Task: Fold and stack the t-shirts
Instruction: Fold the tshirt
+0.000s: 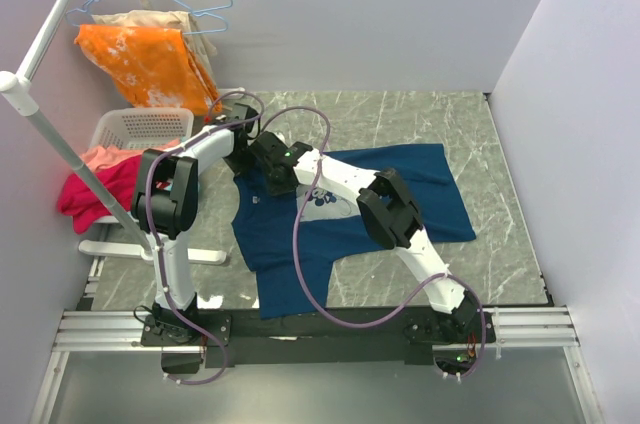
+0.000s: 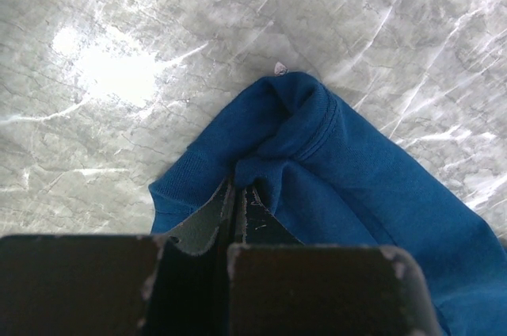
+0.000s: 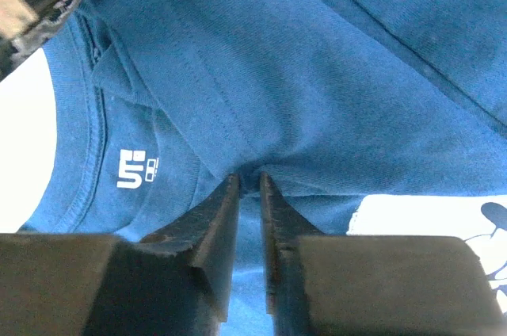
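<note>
Two robot arms lean over a navy t-shirt (image 1: pixel 350 234) lying rumpled, print up, on the grey marble table (image 1: pixel 510 244). The left gripper (image 2: pixel 240 197) is pressed together on a bunched fold at the shirt's edge. The right gripper (image 3: pixel 249 185) pinches a pleat of cloth just beside the collar label (image 3: pixel 136 171). A white basket (image 1: pixel 150 126) stands off to the left.

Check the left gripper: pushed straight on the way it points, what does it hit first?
The left gripper, shut on the t-shirt, would first push into that shirt's bunched fold just ahead of its tips. Beyond that lies the marble table. Depth is hard to judge here.
</note>
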Robot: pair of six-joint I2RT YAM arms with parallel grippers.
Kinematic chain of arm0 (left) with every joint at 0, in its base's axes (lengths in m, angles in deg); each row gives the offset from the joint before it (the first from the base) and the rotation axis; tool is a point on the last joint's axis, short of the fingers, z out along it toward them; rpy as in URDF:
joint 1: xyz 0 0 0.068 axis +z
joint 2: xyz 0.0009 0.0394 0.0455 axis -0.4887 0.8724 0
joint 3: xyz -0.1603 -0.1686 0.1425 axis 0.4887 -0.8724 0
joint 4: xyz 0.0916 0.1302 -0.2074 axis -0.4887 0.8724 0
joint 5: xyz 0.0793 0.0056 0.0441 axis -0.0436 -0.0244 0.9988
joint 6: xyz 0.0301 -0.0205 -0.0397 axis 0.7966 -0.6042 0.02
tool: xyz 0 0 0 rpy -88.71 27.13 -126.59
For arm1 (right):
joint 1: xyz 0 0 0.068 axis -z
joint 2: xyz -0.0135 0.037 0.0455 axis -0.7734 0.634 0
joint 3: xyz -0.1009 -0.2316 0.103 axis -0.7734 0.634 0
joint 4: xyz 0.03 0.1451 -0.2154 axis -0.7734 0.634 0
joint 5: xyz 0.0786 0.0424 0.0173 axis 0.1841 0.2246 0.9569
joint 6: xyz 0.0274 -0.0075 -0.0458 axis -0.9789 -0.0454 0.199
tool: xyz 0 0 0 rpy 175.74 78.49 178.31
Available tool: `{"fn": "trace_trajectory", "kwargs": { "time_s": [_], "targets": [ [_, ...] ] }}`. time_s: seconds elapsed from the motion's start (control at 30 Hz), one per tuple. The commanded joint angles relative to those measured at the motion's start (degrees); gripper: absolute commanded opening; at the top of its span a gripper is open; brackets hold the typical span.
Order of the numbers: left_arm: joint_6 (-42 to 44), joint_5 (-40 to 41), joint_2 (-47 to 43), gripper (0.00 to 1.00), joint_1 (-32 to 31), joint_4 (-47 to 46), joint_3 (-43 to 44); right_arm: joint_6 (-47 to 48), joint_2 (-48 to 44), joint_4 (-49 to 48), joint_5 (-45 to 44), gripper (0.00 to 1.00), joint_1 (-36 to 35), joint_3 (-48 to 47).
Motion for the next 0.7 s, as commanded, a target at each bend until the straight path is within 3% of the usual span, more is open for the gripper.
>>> {"fn": "trace_trajectory", "kwargs": {
  "time_s": [0.0,0.07,0.27,0.67],
  "targets": [
    [-0.30,-0.45,-0.41,0.01,0.59,0.29,0.74,-0.13,1.14,0.97,-1.28,0.17,-0.17,0.29],
    [-0.30,-0.45,-0.41,0.01,0.68,0.38,0.83,-0.31,0.61,0.79,-2.15,0.09,0.01,0.73],
    [-0.39,-0.54,0.12,0.01,0.77,0.56,2.15,-0.40,-0.71,0.70,-4.26,0.00,-0.17,0.82],
    [0.14,-0.98,-1.28,0.01,0.85,3.37,9.53,-1.01,-7.39,-1.32,-11.82,0.00,-0.17,1.79]
  ]
}}
